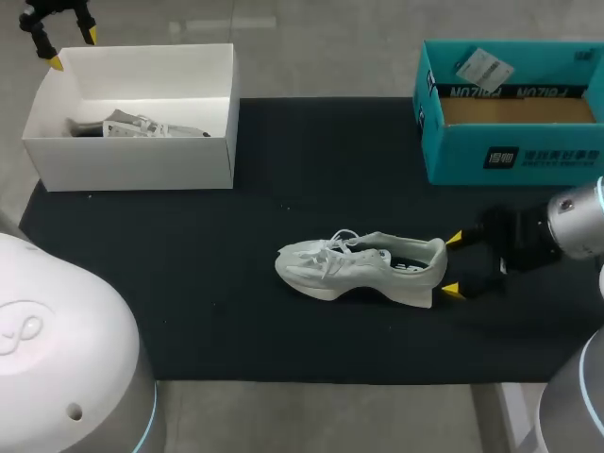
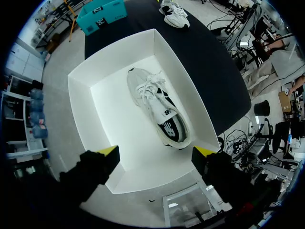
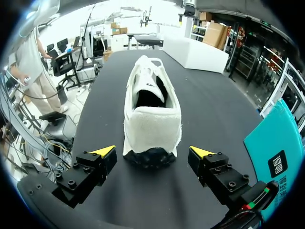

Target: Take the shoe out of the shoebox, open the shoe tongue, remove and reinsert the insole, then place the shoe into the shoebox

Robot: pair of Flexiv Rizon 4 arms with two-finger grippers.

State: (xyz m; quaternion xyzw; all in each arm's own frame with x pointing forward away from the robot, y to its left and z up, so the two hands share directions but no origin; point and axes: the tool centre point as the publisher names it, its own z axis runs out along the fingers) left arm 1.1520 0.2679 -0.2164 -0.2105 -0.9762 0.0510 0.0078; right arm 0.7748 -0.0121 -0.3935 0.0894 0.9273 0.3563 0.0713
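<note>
Looking down, white shoe [image 1: 363, 269]: laid at the middle of the black mat [image 1: 189, 302], heel toward the right edge.
Looking down, right gripper [image 1: 454, 264]: held just behind the heel, fingers spread wide, nothing gripped.
Looking down, white shoebox [image 1: 142, 151]: set at the tabletop's far left corner, a second shoe [image 1: 142, 125] seen inside.
Looking down, left gripper [image 1: 74, 49]: held above the shoebox's far left corner, fingers apart, empty.
Looking down, teal box [image 1: 510, 156]: set at the far right corner.
Left wrist, second shoe [image 2: 159, 107]: laid on the shoebox floor, ahead of the spread fingers.
Right wrist, white shoe [image 3: 151, 114]: heel framed by the wide fingers, touched by neither.
</note>
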